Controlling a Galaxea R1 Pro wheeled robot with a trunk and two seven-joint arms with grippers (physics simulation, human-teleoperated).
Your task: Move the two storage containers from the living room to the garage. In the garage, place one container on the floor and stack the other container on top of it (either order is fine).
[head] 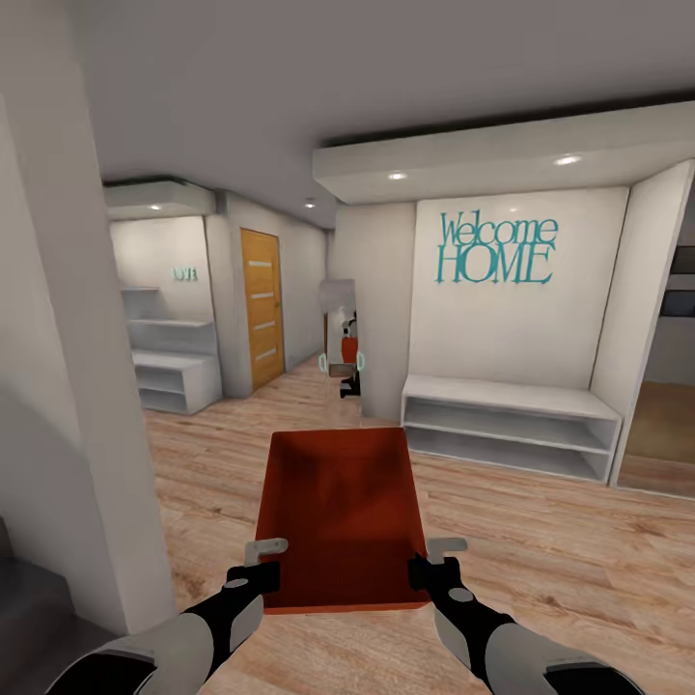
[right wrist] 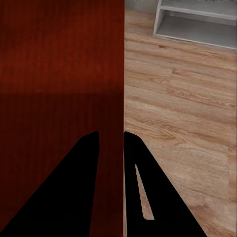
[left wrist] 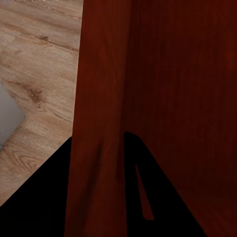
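Both grippers pinch the storage container [head: 340, 516]: left gripper [head: 253, 565] on its left wall, right gripper [head: 431, 563] on the right wall, a finger each side of the wall in both wrist views. Container's held up in front of the robot, near centre, above the wood plank floor [head: 541, 550] of a hallway. Far right: white shelf unit [head: 507, 425] under a "Welcome HOME" sign [head: 496, 249]; far left: orange-wood door [head: 261, 307]. Box looks stiff, light, empty, smooth-walled, so prob. slippery. Thin rims are the only hold; opp. walls w/ both arms seems the sane grip, keep it level.
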